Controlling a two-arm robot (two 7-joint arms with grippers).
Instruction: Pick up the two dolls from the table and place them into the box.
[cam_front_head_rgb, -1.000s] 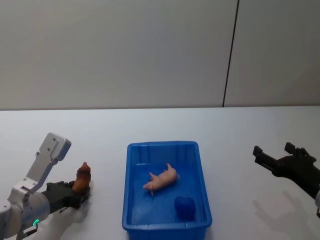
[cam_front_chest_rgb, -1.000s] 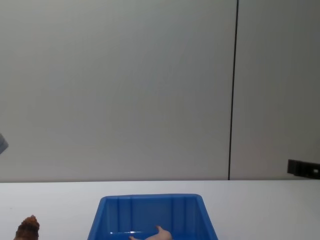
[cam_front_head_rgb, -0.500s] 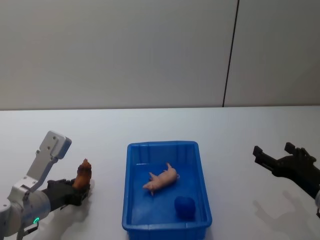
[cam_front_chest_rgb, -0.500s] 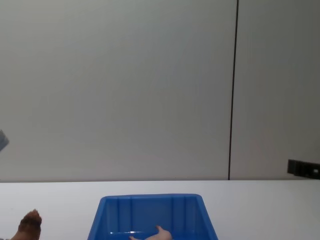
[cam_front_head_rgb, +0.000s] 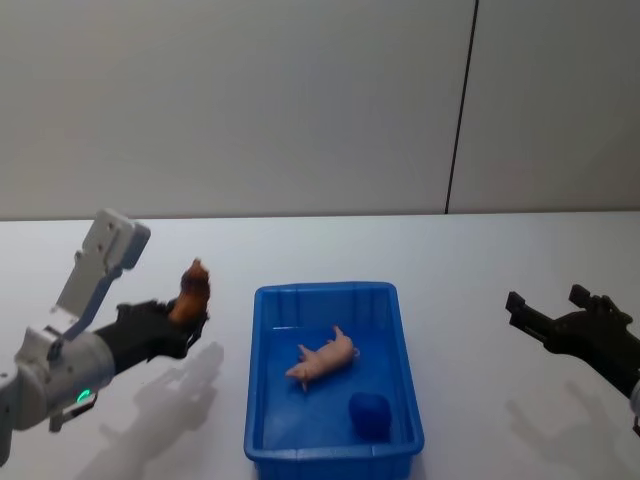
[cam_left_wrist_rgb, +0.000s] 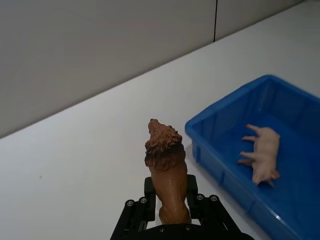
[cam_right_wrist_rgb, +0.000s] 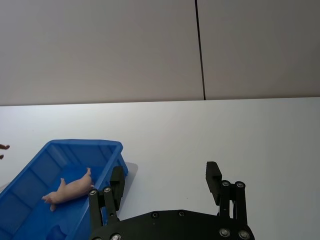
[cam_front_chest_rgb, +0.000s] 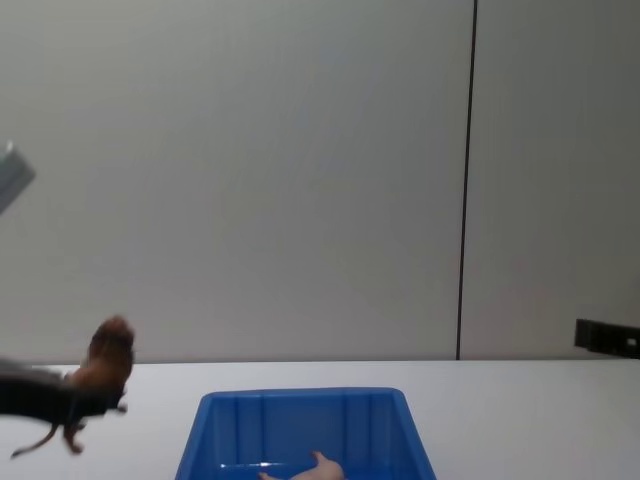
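Grey wall panels back a white tabletop (cam_front_head_rgb: 300, 250) where the blue box (cam_front_head_rgb: 400, 340) sits centre, the pale pink doll (cam_front_head_rgb: 325, 358) already lying inside beside a small blue object (cam_front_head_rgb: 369, 414). Left of the box, the left gripper (cam_front_head_rgb: 185, 322) has its jaws clamped on the base of the reddish-brown doll (cam_front_head_rgb: 192, 290), held upright above the tabletop; the right gripper (cam_front_head_rgb: 548, 320) waits spread wide and empty, well to the right. Carrying looks to be the step in hand, and next comes a sideways swing over the rim and a release.
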